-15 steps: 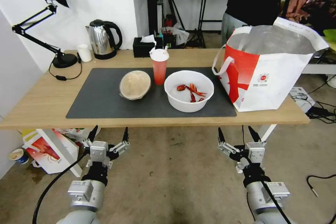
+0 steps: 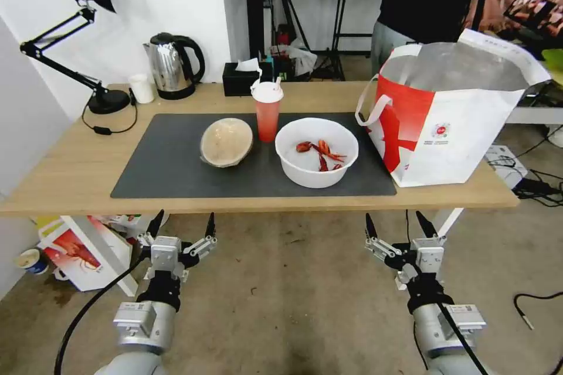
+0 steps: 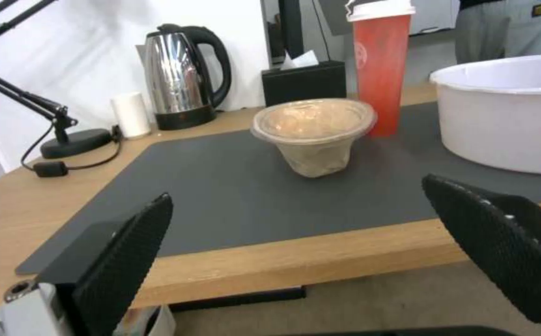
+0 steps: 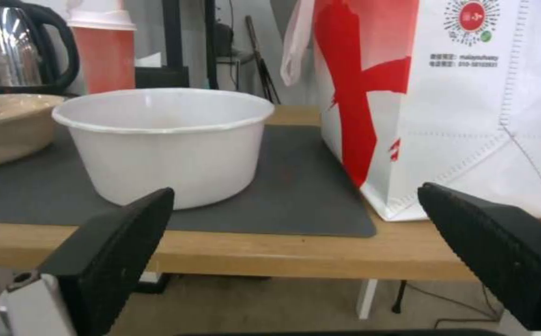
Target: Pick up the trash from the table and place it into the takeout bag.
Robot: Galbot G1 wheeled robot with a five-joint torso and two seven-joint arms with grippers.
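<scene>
While both grippers, left gripper (image 2: 180, 224) and right gripper (image 2: 396, 224), hang spread and empty below the table (image 2: 70, 176) front edge, trash awaits on the mat (image 2: 164, 176).

Beige bowl (image 2: 226, 142), red cup (image 2: 267, 110), white crayfish bowl (image 2: 316, 152) on mat beside open takeout bag (image 2: 451, 111).

Head camera high, facing down over the table (image 2: 70, 181); both wrist cameras low, near its front edge.
</scene>
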